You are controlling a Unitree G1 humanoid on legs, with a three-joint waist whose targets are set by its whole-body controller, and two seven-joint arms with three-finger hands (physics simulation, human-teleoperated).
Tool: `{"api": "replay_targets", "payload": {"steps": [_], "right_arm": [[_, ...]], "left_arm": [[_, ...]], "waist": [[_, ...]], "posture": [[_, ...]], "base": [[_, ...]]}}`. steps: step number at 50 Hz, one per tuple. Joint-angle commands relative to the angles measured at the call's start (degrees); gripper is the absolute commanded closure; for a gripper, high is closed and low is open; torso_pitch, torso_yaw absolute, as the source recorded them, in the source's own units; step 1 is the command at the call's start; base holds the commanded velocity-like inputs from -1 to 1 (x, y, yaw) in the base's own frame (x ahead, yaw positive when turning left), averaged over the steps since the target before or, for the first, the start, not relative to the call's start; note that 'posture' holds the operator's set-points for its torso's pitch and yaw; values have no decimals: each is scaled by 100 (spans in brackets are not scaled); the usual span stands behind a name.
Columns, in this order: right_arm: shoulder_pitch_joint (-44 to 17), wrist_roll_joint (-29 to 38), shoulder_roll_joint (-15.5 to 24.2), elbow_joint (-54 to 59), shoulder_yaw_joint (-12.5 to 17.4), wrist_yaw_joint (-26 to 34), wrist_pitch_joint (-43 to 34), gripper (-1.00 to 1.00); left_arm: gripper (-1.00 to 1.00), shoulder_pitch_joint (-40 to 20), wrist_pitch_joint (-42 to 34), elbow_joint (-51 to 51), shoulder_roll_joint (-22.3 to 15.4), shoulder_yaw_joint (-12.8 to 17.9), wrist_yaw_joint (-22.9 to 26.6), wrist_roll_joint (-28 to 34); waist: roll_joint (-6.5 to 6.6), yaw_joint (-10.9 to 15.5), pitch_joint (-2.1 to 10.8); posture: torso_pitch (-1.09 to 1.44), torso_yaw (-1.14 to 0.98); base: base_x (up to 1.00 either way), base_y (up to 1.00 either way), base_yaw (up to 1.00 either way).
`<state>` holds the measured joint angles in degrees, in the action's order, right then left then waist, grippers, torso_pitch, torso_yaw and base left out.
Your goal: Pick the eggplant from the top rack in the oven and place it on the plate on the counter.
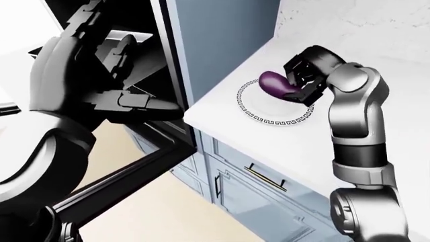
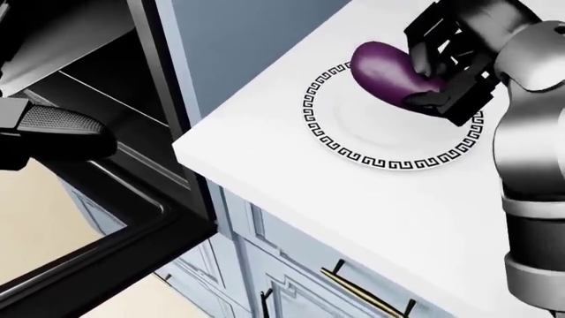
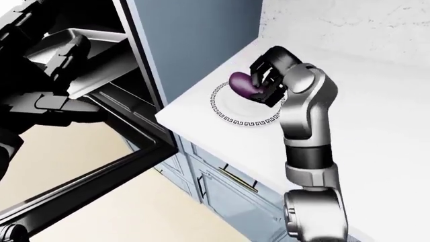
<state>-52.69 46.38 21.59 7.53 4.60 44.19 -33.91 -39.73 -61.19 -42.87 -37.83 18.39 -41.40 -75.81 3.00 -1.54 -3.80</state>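
Eggplant in right hand

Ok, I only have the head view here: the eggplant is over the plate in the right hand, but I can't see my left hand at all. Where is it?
Observer: The left hand is raised by the open oven, fingers spread, holding nothing.
Operator: Is the oven door still down?
Observer: Yes, the oven door hangs open toward the bottom left of the right-eye view, below that hand.
Operator: And how does the right arm stand?
Observer: The right hand bends down from a nearly upright forearm, fingers closed round the eggplant over the plate; contact with the plate cannot be told.
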Motion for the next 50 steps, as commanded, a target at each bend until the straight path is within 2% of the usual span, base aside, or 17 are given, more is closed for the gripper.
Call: {"api": "replay_targets", "payload": {"steps": [1, 20, 28, 30, 34, 39, 42, 44, 50], "right_arm": [[-290, 46, 63, -48, 82, -250, 213, 100], [-869, -198, -251, 1530, -93, -1119, 489, 100], [-744, -100, -195, 1411, -112, -1018, 481, 100], [-685, -77, -179, 1330, -103, -935, 455, 73], [-645, -85, -99, 1284, -39, -898, 485, 46], [-591, -74, -82, 1257, -40, -882, 512, 32], [-563, -52, -77, 1186, -44, -805, 470, 14], [-553, -36, -54, 1155, -34, -778, 473, 11], [-517, -5, 42, 873, 31, -578, 387, -32]], "left_arm": [[-100, -130, 156, -26, -73, 110, 2, 62], [-100, -92, 140, -21, -17, 123, 96, 158], [-100, -89, 155, -8, -82, 164, 83, 93], [-100, -80, 158, -29, -84, 148, 72, 80], [-100, -77, 166, -27, -78, 138, 67, 93], [-100, -91, 169, -30, -72, 125, 46, 82], [-100, -75, 187, 4, -73, 132, 113, 148], [-100, -82, 175, 6, -85, 153, 108, 127], [-100, -124, 178, 18, -91, 131, 77, 106]], "waist": [[-18, -2, 157], [-13, 27, 202], [-26, 44, 205], [-30, 48, 204], [-36, 48, 207], [-42, 45, 204], [-45, 40, 204], [-46, 37, 204], [-51, 38, 194]], "posture": [[0, 0], [0, 0], [0, 0], [0, 0], [0, 0], [0, 0], [0, 0], [0, 0], [0, 0]], "base": [[0, 0, 0], [0, 0, 0], [0, 0, 0], [0, 0, 0], [0, 0, 0], [0, 0, 0], [0, 0, 0], [0, 0, 0], [0, 0, 0]]}}
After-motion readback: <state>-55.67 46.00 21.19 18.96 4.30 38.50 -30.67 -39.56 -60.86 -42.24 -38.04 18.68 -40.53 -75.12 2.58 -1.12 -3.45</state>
